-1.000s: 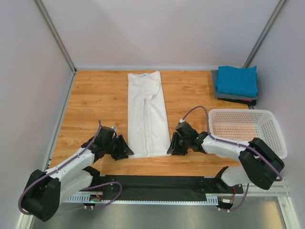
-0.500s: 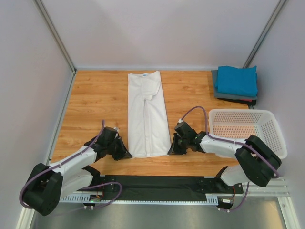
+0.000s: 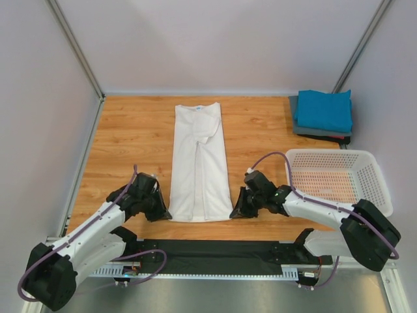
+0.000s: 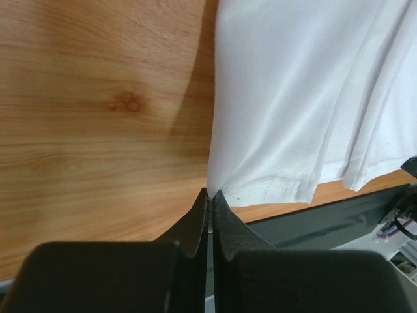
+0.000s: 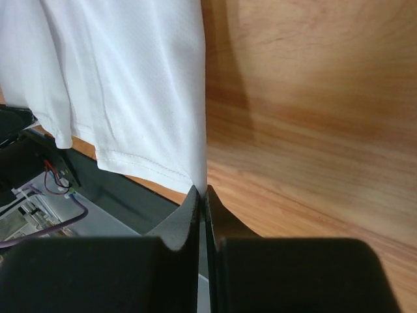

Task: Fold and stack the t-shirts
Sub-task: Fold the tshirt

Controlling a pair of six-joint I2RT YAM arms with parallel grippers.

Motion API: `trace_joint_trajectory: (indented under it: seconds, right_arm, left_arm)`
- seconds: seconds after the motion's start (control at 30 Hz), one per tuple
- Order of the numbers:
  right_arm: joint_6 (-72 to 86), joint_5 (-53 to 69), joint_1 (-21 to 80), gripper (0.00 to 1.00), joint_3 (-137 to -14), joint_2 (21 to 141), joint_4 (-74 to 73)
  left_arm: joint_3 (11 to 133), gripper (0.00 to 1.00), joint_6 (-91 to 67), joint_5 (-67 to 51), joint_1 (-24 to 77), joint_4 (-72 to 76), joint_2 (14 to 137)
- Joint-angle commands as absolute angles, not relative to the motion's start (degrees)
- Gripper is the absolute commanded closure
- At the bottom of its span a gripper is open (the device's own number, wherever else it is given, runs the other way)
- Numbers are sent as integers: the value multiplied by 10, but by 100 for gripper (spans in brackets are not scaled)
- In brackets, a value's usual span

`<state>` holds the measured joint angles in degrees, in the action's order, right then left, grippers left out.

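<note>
1. Cloth first: we see the white t-shirt (image 3: 199, 163) lying flat on the table (image 3: 130, 143) as a narrow strip between the two arms; its long axis runs from the near edge towards the far wall, with the collar at the far end and the hem at the near end.
2. We find the left gripper (image 3: 163, 214) at the hem's near-left corner; its jaws are pressed together, and the left wrist view shows that corner nipped between the tips.
3. We find the right gripper (image 3: 236, 212) at the near-right corner; it pinches the cloth the same way.
4. We count at least four shirts: one white, one teal t-shirt (image 3: 324, 109), one dark grey t-shirt (image 3: 294, 117) and, under it, a black-and-red one; the teal one lies folded on the grey one in the far right corner, well apart from the white strip.
5. We count one basket (image 3: 374, 179), white mesh, at the right edge, just nearer than that stack.
</note>
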<state>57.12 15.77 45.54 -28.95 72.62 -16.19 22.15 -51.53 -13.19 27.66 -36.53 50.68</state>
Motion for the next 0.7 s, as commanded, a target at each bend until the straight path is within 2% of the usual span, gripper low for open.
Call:
trace_joint_trajectory:
  seconds: [0.0, 0.2, 0.43, 0.67]
  right_arm:
    - [589, 162, 459, 100, -303, 682, -211]
    - [550, 133, 440, 100, -395, 712, -259]
    - [486, 143, 373, 100, -525, 787, -263]
    - [439, 163, 308, 100, -629, 878, -261]
  left_arm:
    - [271, 100, -498, -114, 279, -438, 478]
    - [358, 100, -465, -90, 279, -452, 533]
    - [525, 100, -386, -11, 270, -461, 637]
    - [617, 100, -345, -21, 205, -414, 733]
